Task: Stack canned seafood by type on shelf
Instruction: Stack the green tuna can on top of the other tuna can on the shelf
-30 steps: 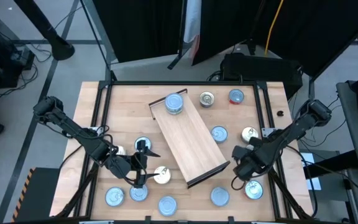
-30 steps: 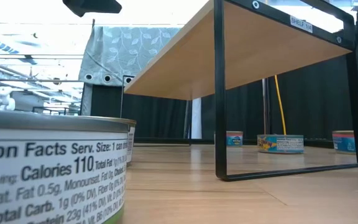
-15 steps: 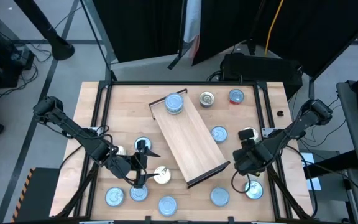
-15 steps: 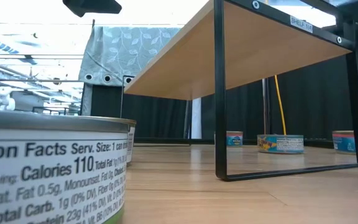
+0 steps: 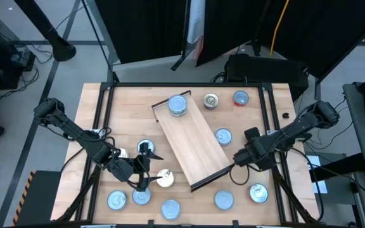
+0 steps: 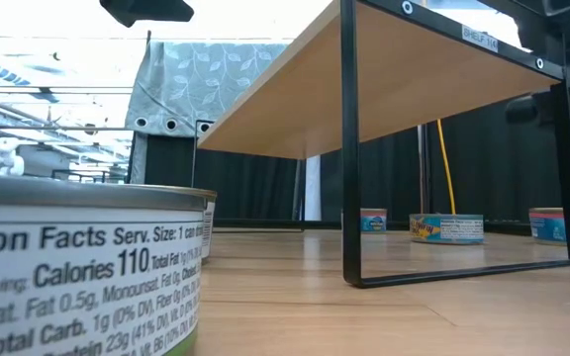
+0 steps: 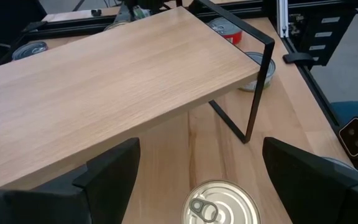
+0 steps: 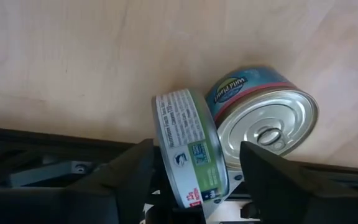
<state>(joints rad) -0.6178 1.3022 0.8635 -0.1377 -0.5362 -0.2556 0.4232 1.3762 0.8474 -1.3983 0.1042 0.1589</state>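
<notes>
While the right claw [image 8: 194, 186] opens over a white-and-green-labelled tin [image 8: 188, 146] leaning on another tin, it sits near the lower right end of the shelf [image 5: 194, 140], which lies slantwise across the middle of the tabletop [image 5: 125, 107]. Beyond the leaning tin, the right wrist view shows a blue-labelled tin [image 8: 266, 115] with a silver pull-tab top. The left claw [image 7: 197, 186] is spread wide well above a silver pull-tab tin [image 7: 219, 202] standing on the tabletop just beside the shelf's lower left edge, not touching it. One blue-topped tin [image 5: 178, 105] stands on the shelf's far end. Other tins are scattered: five along the front edge [image 5: 170, 208], two near the back rim [image 5: 240, 97], one right of the shelf [image 5: 223, 136].
</notes>
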